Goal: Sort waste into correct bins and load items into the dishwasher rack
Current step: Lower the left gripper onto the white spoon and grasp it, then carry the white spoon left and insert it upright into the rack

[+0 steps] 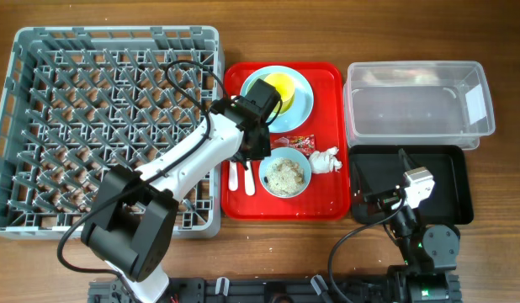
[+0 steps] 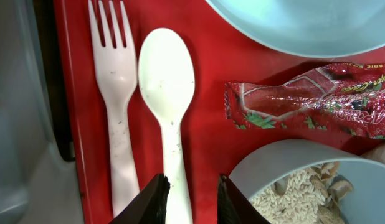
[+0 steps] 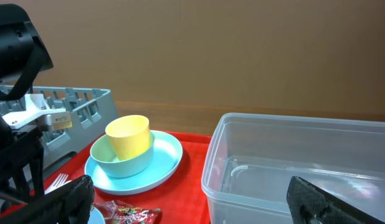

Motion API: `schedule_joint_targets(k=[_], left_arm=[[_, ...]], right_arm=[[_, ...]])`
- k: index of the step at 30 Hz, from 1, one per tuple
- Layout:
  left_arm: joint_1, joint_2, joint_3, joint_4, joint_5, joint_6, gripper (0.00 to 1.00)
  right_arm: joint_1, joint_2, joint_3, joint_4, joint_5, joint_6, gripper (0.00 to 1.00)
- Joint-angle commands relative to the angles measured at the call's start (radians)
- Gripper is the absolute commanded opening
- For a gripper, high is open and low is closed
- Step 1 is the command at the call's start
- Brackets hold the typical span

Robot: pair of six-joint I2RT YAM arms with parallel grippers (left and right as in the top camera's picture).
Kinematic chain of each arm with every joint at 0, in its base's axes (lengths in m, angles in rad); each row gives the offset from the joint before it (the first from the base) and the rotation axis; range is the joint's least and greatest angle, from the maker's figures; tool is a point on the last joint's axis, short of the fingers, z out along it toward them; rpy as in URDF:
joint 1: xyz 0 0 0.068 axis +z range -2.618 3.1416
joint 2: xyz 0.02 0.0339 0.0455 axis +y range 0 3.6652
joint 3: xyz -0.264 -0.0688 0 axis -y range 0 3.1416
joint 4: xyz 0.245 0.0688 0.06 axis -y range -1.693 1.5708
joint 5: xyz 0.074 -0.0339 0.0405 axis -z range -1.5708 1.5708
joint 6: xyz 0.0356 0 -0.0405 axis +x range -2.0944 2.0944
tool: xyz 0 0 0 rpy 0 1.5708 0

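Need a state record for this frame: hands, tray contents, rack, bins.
left hand: open, fingers either side of the spoon handle
right hand: open, over the black bin
tray: fork, spoon, wrapper, rice bowl, napkin, plate
plate: small bowl holding cup
rack: left of tray, no dishes seen
clear bin: nothing seen inside

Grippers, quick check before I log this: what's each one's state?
Left gripper: open, straddling the spoon handle.
Right gripper: open, holding nothing.
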Motion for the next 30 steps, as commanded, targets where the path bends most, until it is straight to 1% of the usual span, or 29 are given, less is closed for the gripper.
schedule_joint_targets(k=[1,6,11,16,21,23,24,25,27,30], left_arm=[[-0.001,0.013,-0.014,0.002,-0.048,-0.078,0.27],[-0.001,0.014,-0.042,0.044,-0.063,-0.089,0.29],[-0.001,0.014,-0.112,0.108,-0.063,-0.097,0.3],[-0.001,0.014,-0.185,0.216,-0.063,-0.103,0.3],[-0.02,0.014,-0.233,0.287,-0.062,-0.103,0.3],[-0.043,0.014,-0.252,0.317,-0.064,-0.103,0.27],[-0.051,0.014,-0.256,0.326,-0.067,-0.103,0.24],[-0.064,0.014,-0.258,0.33,-0.079,-0.103,0.19],[-0.081,0.014,-0.258,0.329,-0.113,-0.103,0.04],[-0.096,0.0,-0.255,0.319,-0.206,-0.102,0.04]], right_arm=[[0.001,0.001,-0.001,0.005,-0.002,-0.003,1.0],[0.002,0.001,-0.001,0.005,-0.002,-0.003,1.0],[0.002,0.001,-0.001,0.005,-0.002,-0.003,1.0],[0.002,0.001,-0.001,0.005,-0.002,-0.003,1.0],[0.002,0.001,-0.001,0.005,-0.002,-0.003,1.0],[0.001,0.001,-0.001,0.005,-0.002,-0.003,1.0],[0.002,0.001,-0.001,0.005,-0.002,-0.003,1.0],[0.001,0.001,-0.001,0.005,-0.002,-0.003,1.0],[0.002,0.001,-0.001,0.005,-0.002,-0.003,1.0],[0.001,0.001,-0.001,0.005,-0.003,-0.003,1.0]])
